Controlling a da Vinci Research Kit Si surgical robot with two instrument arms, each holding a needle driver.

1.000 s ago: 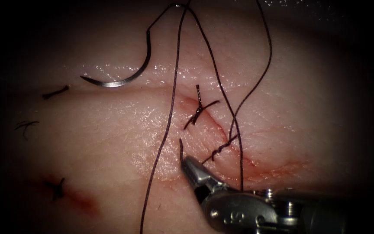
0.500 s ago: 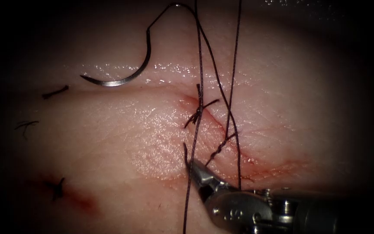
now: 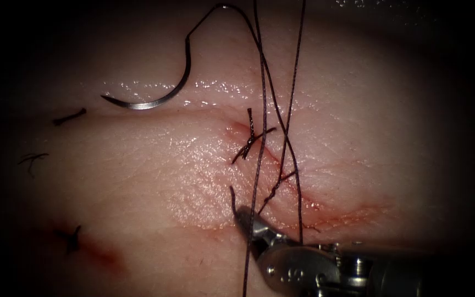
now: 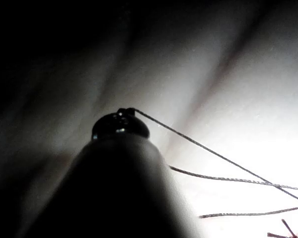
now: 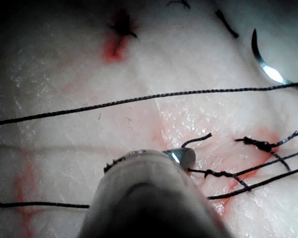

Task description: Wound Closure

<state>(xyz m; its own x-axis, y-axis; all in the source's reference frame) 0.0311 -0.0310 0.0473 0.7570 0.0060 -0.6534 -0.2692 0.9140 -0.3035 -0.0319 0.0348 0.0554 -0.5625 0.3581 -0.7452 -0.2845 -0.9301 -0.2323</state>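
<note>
One tool enters the endoscope view at lower right: the right arm's steel needle driver (image 3: 241, 212), jaws closed on the short free end of the dark braided thread (image 3: 261, 165) just left of the cut (image 3: 281, 165) in the pale pork tissue (image 3: 155, 181). The curved steel needle (image 3: 163, 94) lies free on the tissue at upper left, not embedded, held by neither tool. A knotted stitch (image 3: 251, 140) crosses the cut, with red fluid (image 3: 353, 212) alongside.

Left wrist view: the left tool (image 4: 120, 122) has taut thread (image 4: 208, 151) running from its tip; its jaw state cannot be told.

Right wrist view: the right tool (image 5: 181, 156) pinches the thread end; the needle (image 5: 265, 62) rests apart.
</note>
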